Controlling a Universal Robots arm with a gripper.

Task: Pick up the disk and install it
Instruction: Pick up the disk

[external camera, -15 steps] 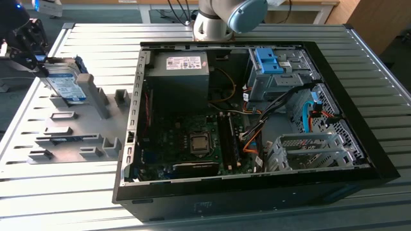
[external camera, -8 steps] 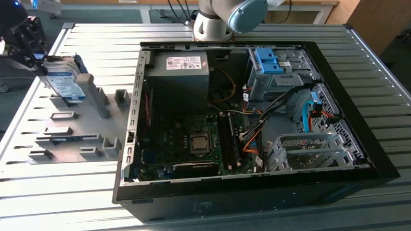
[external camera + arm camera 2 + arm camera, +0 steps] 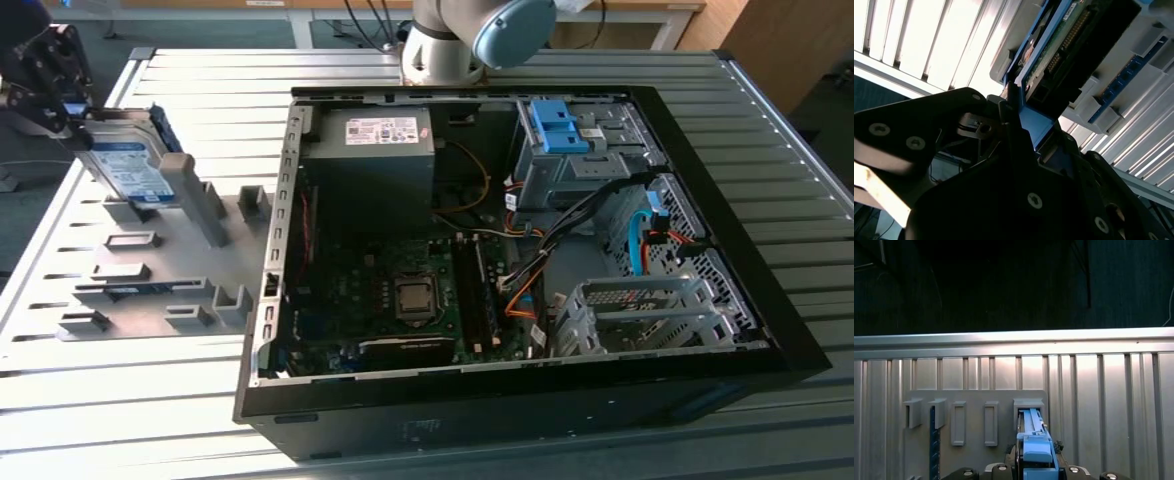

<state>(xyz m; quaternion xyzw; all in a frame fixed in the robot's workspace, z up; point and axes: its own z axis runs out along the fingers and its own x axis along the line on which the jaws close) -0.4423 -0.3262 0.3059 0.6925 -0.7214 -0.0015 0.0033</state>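
Blue-framed disk (image 3: 131, 170) upright on grey rack (image 3: 174, 262), ten o'clock of case (image 3: 534, 398) in exterior view; gripper (image 3: 78, 112) fingers closed on it.

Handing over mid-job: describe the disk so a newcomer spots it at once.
Left of the open computer case in the exterior view lies a grey slotted plate. At its far end the disk stands on edge in the gripper. It is the one silver slab with a white-and-blue label and a blue frame, unlike the bare blue bracket inside the case.
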